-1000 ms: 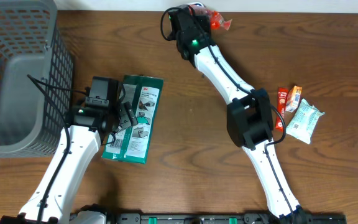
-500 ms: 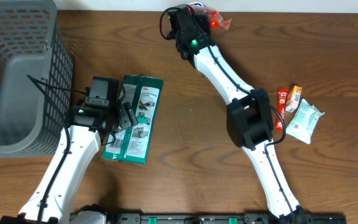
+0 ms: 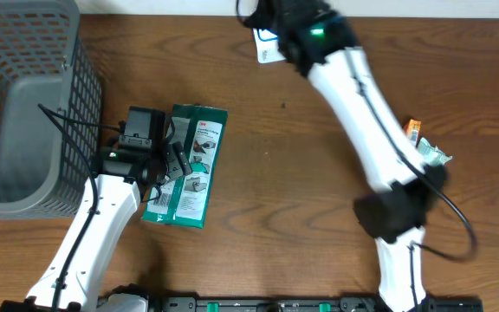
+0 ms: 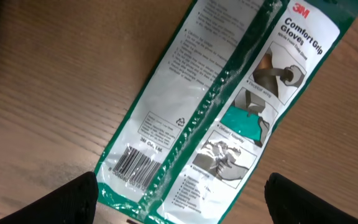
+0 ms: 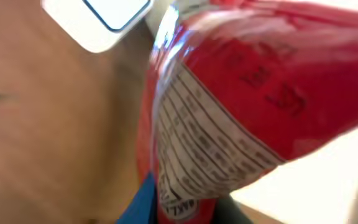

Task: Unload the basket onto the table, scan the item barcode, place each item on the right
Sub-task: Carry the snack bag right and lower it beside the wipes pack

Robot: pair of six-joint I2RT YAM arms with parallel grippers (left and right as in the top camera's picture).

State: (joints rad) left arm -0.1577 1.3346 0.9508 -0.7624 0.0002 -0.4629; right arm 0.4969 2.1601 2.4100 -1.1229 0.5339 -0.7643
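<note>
Holding a red crinkly foil packet [image 5: 247,93], the right gripper [image 3: 271,26] looks clamped shut on it near the far edge of the brown wooden table [image 3: 267,191]. Both views of it are blurred, so grip depth is uncertain. Risk: the thin, slick film could slide or twist between the jaws, turning its printed panel away from any reader. A small white blue-edged device [image 3: 267,48] lies just beside the packet and could be knocked. It is likely the scanner. The left gripper [image 3: 170,165] hovers with jaws wide and empty over a flat green-and-white glove package [image 4: 229,106]. A careless descent could crease its upturned barcode [image 4: 132,165].
</note>
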